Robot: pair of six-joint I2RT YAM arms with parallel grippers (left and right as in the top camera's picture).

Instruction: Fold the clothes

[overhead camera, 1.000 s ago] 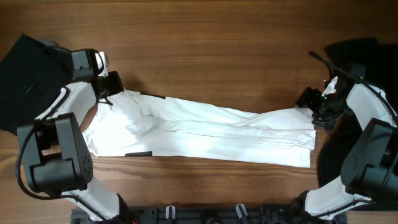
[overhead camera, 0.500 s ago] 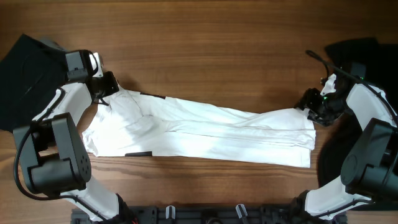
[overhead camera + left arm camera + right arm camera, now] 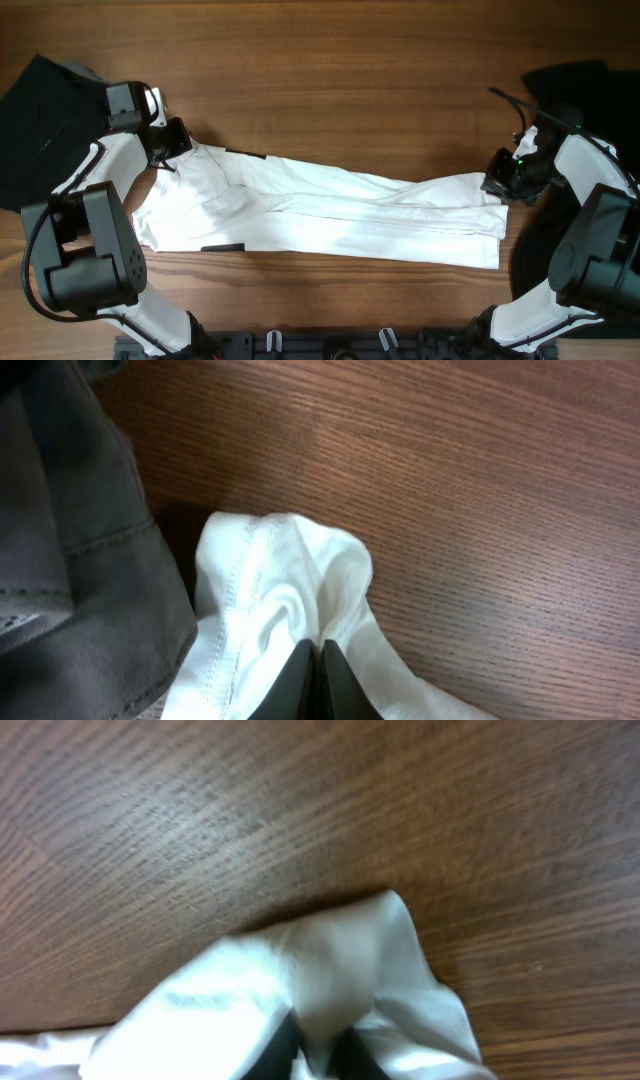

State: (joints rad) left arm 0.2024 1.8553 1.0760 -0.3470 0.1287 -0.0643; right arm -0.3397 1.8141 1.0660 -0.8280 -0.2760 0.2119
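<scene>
The left fingers (image 3: 320,660) are pressed together with a fold of white hem pinched between their tips. The bite looks shallow, taking little more than the stitched edge. The right fingers (image 3: 497,186) are likewise closed on cloth, and the right wrist view shows a small peak of white fabric bunched up between them.

Both hold the shirt (image 3: 330,215), which lies as a long band across the middle of the worktop (image 3: 350,70), running from left of centre down to the right. The left fingers have its upper left corner and the right fingers its upper right corner. The cloth between them is fairly flat, with a few long creases.

Just beside the left pinch, at the left of the left wrist view, sits grey cloth (image 3: 70,560); it appears to touch the shirt's edge. More dark clothes lie at the upper left (image 3: 45,120) and along the right edge (image 3: 570,80) of the overhead frame.

The step in hand seems to be the grasp before a fold, with both far corners taken. To do it well, I would raise both ends together and only a little, keeping the top edge taut so it travels as a straight line. Carry it towards the lower edge evenly. Given the thin bite on the left, move slowly, and watch that the grey cloth is not dragged along.
</scene>
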